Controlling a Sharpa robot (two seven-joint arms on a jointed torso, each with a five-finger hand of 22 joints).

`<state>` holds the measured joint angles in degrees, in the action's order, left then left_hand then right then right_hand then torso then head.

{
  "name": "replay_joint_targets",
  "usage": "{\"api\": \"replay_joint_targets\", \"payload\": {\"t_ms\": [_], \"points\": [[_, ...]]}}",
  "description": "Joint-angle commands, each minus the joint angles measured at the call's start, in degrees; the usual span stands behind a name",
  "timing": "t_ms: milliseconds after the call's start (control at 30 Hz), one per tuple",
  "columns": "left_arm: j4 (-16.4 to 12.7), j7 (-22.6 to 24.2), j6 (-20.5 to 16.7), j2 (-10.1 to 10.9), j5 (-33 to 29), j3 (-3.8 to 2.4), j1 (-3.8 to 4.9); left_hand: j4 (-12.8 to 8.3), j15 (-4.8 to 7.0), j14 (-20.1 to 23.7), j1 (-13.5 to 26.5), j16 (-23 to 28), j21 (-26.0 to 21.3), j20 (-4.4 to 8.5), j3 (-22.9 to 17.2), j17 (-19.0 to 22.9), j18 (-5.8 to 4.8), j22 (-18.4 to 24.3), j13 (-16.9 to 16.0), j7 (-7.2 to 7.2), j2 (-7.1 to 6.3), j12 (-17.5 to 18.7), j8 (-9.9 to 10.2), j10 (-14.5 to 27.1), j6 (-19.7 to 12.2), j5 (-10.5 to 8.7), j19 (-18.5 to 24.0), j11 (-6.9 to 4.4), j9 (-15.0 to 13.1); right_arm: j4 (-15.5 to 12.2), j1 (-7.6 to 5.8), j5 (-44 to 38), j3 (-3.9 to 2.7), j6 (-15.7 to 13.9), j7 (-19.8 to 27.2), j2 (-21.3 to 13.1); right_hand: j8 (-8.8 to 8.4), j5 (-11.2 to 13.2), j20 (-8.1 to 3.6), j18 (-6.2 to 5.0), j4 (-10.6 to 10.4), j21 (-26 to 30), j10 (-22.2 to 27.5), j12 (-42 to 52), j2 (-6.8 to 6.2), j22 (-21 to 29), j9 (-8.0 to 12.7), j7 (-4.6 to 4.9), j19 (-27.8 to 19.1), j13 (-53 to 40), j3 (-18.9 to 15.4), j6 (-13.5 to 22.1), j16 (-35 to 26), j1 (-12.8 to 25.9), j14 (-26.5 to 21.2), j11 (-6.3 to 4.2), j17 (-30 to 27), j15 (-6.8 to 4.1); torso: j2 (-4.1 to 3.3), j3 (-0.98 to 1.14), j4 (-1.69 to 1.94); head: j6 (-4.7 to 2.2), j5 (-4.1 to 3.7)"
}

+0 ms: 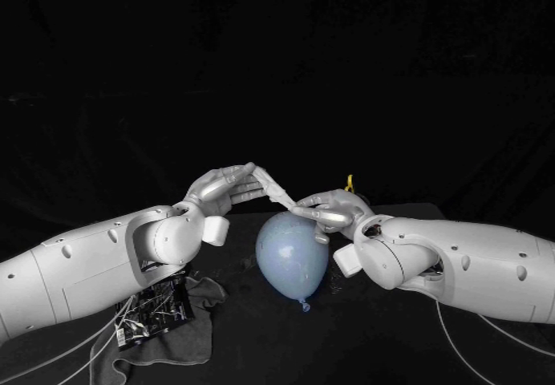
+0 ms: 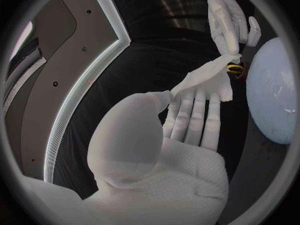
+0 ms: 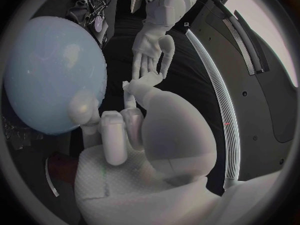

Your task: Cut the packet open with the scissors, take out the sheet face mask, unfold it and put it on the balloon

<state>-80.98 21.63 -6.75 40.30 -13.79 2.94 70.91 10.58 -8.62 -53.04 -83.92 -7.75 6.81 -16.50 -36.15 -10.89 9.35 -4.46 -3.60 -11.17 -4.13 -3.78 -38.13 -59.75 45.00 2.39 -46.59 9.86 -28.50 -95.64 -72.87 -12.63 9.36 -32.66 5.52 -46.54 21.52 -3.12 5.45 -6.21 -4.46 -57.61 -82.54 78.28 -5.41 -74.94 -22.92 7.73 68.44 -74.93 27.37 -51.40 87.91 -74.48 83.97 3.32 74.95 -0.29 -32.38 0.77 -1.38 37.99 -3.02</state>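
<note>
- Hanging between the two hands, the sheet face mask is bunched into a narrow strip. Its long axis runs left to right, just beyond the far end of the balloon.
- The left hand reaches rightward with long fingers, and appears to grip the mask's left end between thumb and fingers.
- The right hand pinches the other end in its fingertips, at the balloon's far end.
- The balloon lies nearer than the mask, closer to the right hand than to the left. Unfolding likely means drawing the ends apart, then bringing the mask nearward.
- The packet lies on a grey cloth, near left, well apart.
</note>
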Motion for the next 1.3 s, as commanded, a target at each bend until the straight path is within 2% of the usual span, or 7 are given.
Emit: {"api": "replay_joint_targets", "payload": {"t_ms": [33, 67, 167, 500, 833, 933, 1300], "points": [[-0.10, 0.28, 1.06, -0.12, -0.61, -0.11, 0.14, -0.76, -0.21, -0.27, 0.47, 0.39, 0.36, -0.01, -0.97, 0.08, 1.02, -0.04, 0.08, -0.45, 0.20, 0.27, -0.29, 0.53, -0.11, 0.36, -1.35, 0.07, 0.10, -0.24, 0.02, -4.74, 0.02, 3.42, -2.25, -0.17, -3.14, 0.37, 1.08, -1.02, -0.56, 4.61, 3.57, -4.80, -2.14, -3.85, 1.69, 2.16, -3.45, -2.69, -2.02, 3.98, -1.43, 1.99, -0.76, 1.66, 4.55, 1.74, -0.01, -0.02, 0.00, -0.18, 0.00], [-0.10, 0.24, 1.14, -0.11, -0.61, -0.11, 0.14, -0.77, -0.22, -0.27, 0.48, 0.41, 0.38, -0.01, -0.97, 0.09, 1.04, -0.03, 0.09, -0.47, 0.22, 0.28, -0.30, 0.61, -0.11, 0.36, -1.43, 0.09, 0.10, -0.28, 0.02, -5.77, 0.02, 3.37, -2.42, -0.24, -4.13, 0.34, 1.55, -1.25, -0.64, 6.54, 4.95, -6.31, -2.91, -3.27, 2.17, 2.63, -4.94, -1.53, -2.90, 5.10, -1.90, 2.39, -1.75, 2.31, 3.33, 2.31, -0.03, -0.03, 0.01, -0.21, 0.01], [-0.10, 0.10, 1.53, -0.06, -0.62, -0.11, 0.14, -0.88, -0.26, -0.33, 0.51, 0.48, 0.59, 0.05, -0.99, 0.12, 1.19, 0.00, 0.08, -0.57, 0.28, 0.26, -0.32, 0.88, -0.18, 0.36, -2.06, 0.16, 0.07, -0.37, 0.02, -9.19, 0.02, 2.93, -2.60, -0.57, -5.27, 0.30, 2.23, -1.56, -0.74, 8.47, 6.53, -7.75, -3.60, -2.69, 2.77, 3.16, -6.47, -0.27, -4.27, 6.20, -2.31, 2.55, -2.79, 2.86, 2.22, 2.92, -0.03, -0.03, -0.01, -0.29, 0.03], [-0.24, 0.00, 2.75, 0.28, -0.61, -0.12, 0.13, -1.17, -0.25, -0.59, 0.54, 0.58, 1.30, 0.40, -0.98, 0.16, 1.33, -0.03, 0.04, -0.67, 0.45, 0.15, -0.38, 0.97, -0.34, 0.36, -3.92, 0.20, 0.01, 0.28, -0.08, -20.03, 0.03, 0.57, -2.51, -2.97, -5.26, 0.30, 2.66, -1.63, -0.80, 7.69, 6.19, -6.96, -3.47, -2.95, 2.91, 3.12, -5.87, -0.52, -5.15, 5.31, -2.00, 2.25, -2.43, 2.88, 2.79, 3.02, -0.01, -0.04, -0.02, -0.32, 0.25], [0.16, -0.11, 5.51, 0.62, -0.50, -0.23, 0.22, -0.96, -0.42, -0.57, 0.93, 0.90, 1.29, 0.52, -1.24, 0.31, 1.23, 0.27, 0.08, -1.06, 1.61, 0.28, -1.02, 1.84, -1.28, 0.37, -4.59, 0.51, -0.58, 1.14, -0.22, -26.00, 0.00, -3.84, 2.76, -3.53, -5.11, 0.24, 2.99, -1.58, 0.45, 4.68, 4.35, -4.34, -0.94, -3.99, 3.33, 2.60, -3.45, -1.85, -4.00, 2.74, -1.13, -1.03, -0.97, 2.33, 4.54, 2.55, -0.03, 0.05, 0.03, -0.53, 0.01], [0.21, -0.36, 6.16, 0.73, -0.45, -0.25, 0.28, -1.10, -0.50, -0.61, 1.18, 1.15, 0.02, 0.08, -1.35, 0.41, 0.88, 0.75, 0.04, -1.20, 1.91, 0.17, -1.97, 2.18, -2.18, 0.37, -2.74, 0.63, -1.34, 1.28, -0.45, -26.72, -0.04, -4.81, 4.55, -3.41, -4.94, 0.21, 2.89, -1.23, 1.26, 2.46, 2.99, -2.52, -0.15, -4.77, 3.54, 2.28, -1.82, -3.07, -2.99, 1.18, -0.52, -2.10, 0.19, 2.05, 6.09, 2.34, -0.07, 0.09, 0.02, -0.53, -0.04], [0.38, -1.10, 8.79, 1.13, -0.40, -0.28, 0.37, -0.99, -0.72, -0.55, 1.90, 1.71, -1.01, -0.11, -2.18, 0.66, 0.74, 0.60, 0.04, -1.72, 2.82, 0.19, -3.92, 3.01, -4.02, 0.36, -1.33, 0.97, -2.81, 2.30, -1.19, -31.67, -0.11, -5.83, 6.19, -1.47, -5.22, 0.15, 2.30, -0.29, 3.28, -2.77, -0.21, 1.68, 0.74, -6.50, 4.39, 1.47, 1.91, -6.15, -0.77, -1.75, 0.72, -3.09, 2.78, 1.32, 9.72, 1.67, -0.08, 0.06, 0.05, -0.74, -0.55]]}}
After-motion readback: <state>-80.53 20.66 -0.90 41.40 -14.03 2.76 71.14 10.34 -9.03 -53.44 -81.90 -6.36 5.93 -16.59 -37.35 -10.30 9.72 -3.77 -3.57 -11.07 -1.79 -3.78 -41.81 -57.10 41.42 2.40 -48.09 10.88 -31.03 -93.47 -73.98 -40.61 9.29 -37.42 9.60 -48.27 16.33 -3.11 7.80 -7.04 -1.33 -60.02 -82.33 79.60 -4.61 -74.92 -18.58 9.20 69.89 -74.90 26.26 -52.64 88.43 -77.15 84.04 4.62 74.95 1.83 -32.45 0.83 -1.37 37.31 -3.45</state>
